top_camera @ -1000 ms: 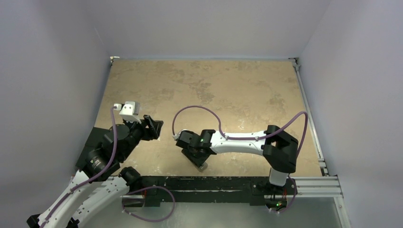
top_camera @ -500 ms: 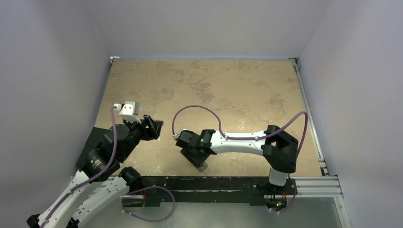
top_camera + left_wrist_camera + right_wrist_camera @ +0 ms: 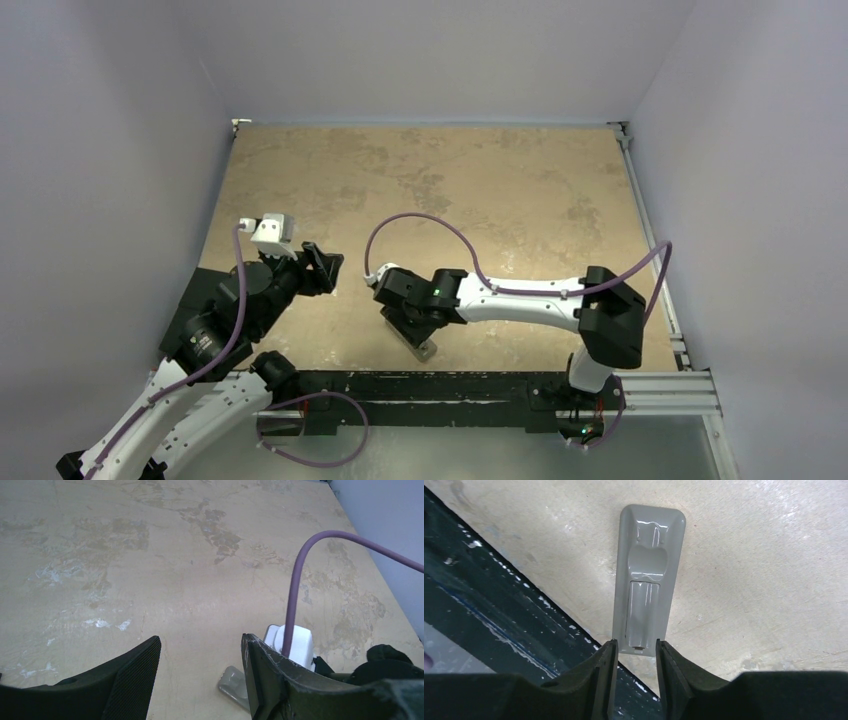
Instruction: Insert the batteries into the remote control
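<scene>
The right arm has swung its elbow toward lower right. The right claw [image 3: 636, 647], half spread and pinching nothing, sits at the remote [image 3: 650, 565] end. The left claw [image 3: 200, 642] is spread and idle. Batteries unseen, so loading looks unstarted.

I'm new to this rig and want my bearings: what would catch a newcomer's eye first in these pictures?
The grey back of the remote control stands out, lying face down by the table's near edge. The right end effector straddles one end of it, though whether it grips cannot be told. Off to the left, the left end effector hangs open and empty over the mottled tan table.
</scene>
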